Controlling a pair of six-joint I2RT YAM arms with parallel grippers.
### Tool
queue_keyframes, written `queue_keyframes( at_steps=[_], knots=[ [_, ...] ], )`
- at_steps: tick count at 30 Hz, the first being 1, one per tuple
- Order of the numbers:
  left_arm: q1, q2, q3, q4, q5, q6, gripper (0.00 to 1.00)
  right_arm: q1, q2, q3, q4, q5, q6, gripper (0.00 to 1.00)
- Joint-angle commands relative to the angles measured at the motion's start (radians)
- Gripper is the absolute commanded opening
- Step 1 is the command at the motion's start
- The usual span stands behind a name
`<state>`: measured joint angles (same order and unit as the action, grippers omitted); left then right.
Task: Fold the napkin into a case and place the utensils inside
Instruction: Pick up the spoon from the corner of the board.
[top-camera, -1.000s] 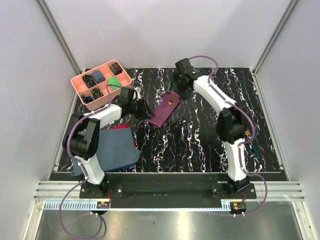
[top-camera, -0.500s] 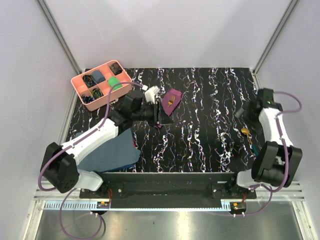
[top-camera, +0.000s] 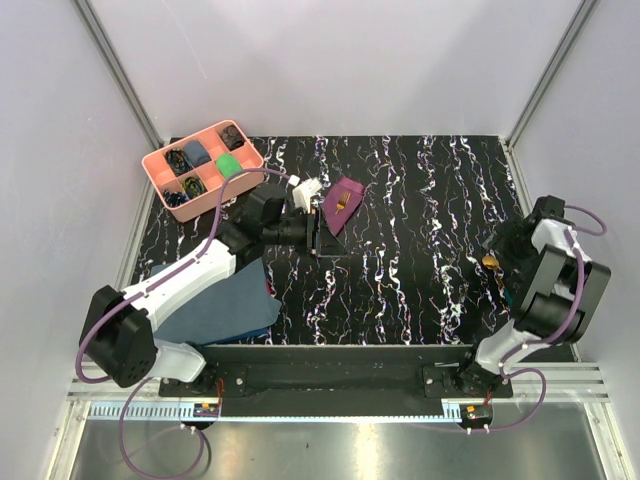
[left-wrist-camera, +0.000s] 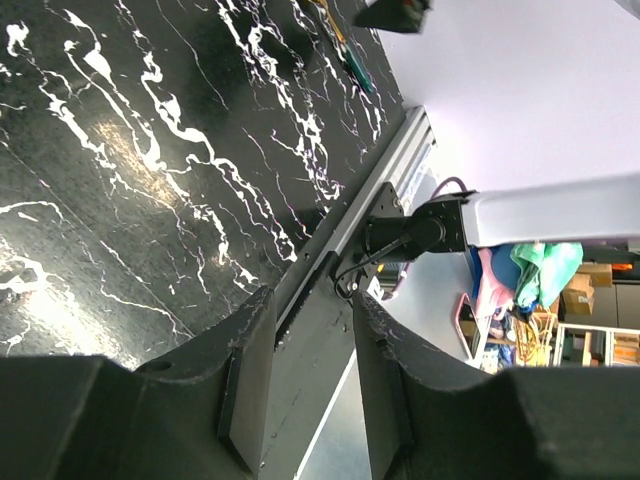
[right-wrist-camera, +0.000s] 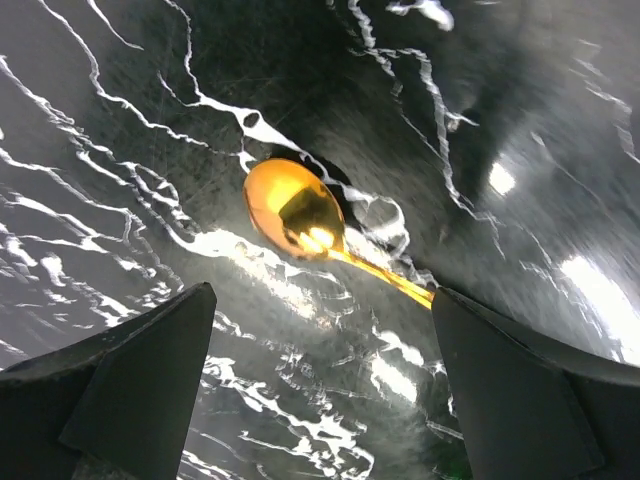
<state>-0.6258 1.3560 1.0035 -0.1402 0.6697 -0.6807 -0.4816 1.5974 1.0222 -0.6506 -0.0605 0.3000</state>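
The left pincer (top-camera: 318, 233) sits just beside the near end of the case (top-camera: 352, 188), half parted on nothing, with a golden utensil (top-camera: 344, 201) showing in its fold. Well apart to the right, the spoon (right-wrist-camera: 295, 215) lies on the counter (top-camera: 400, 290) right under the right pincer (right-wrist-camera: 320, 300), which is spread wide and empty. The spoon's long axis runs slantwise from finger toward finger, so closing across it likely calls for a wrist turn.

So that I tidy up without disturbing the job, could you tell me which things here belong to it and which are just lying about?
Belonging to the job: plum-purple napkin case; gold utensil on it; gold spoon below the open right gripper.
Lying about: pink compartment tray; slate-blue cloth.
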Motion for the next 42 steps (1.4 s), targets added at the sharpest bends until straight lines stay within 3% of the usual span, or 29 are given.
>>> queue_keyframes(
  at_steps=[1, 9, 12, 13, 19, 20, 25, 26, 29, 34, 38, 42],
  knots=[
    [0.001, -0.026, 0.000, 0.034, 0.056, 0.017, 0.38, 0.001, 0.088, 0.062, 0.058, -0.111, -0.105, 0.98],
    [0.006, 0.000, 0.023, 0.025, 0.057, 0.017, 0.34, 0.003, 0.119, 0.019, 0.060, -0.067, -0.067, 0.88],
    [0.006, 0.006, 0.026, 0.031, 0.050, 0.010, 0.34, 0.021, 0.114, 0.009, 0.040, -0.038, -0.048, 0.77],
    [0.008, 0.008, 0.030, 0.033, 0.047, 0.009, 0.34, 0.035, 0.116, 0.012, 0.026, 0.009, -0.036, 0.67],
    [0.011, 0.017, 0.052, 0.024, 0.027, 0.004, 0.34, 0.136, 0.119, -0.010, 0.009, 0.056, 0.042, 0.47],
    [0.011, 0.020, 0.052, 0.024, 0.015, 0.004, 0.34, 0.146, 0.130, -0.010, 0.012, 0.056, 0.050, 0.40],
    [0.012, 0.040, 0.063, 0.017, -0.007, -0.002, 0.34, 0.196, 0.141, -0.019, 0.060, -0.085, 0.122, 0.18],
    [0.012, 0.045, 0.064, 0.014, -0.010, -0.003, 0.34, 0.202, 0.134, -0.010, 0.074, -0.102, 0.135, 0.09],
    [0.012, 0.074, 0.076, 0.001, -0.012, 0.006, 0.38, 0.222, 0.104, 0.018, 0.097, -0.182, 0.182, 0.00],
    [0.008, 0.170, 0.135, -0.032, -0.066, 0.072, 0.63, 0.279, 0.039, 0.078, 0.131, -0.278, 0.281, 0.00],
    [-0.035, 0.236, 0.185, -0.032, -0.165, 0.138, 0.73, 0.402, -0.014, 0.124, 0.134, -0.251, 0.382, 0.00],
    [-0.080, 0.330, 0.274, -0.041, -0.203, 0.168, 0.75, 0.541, -0.047, 0.159, 0.140, -0.171, 0.490, 0.00]
  ],
)
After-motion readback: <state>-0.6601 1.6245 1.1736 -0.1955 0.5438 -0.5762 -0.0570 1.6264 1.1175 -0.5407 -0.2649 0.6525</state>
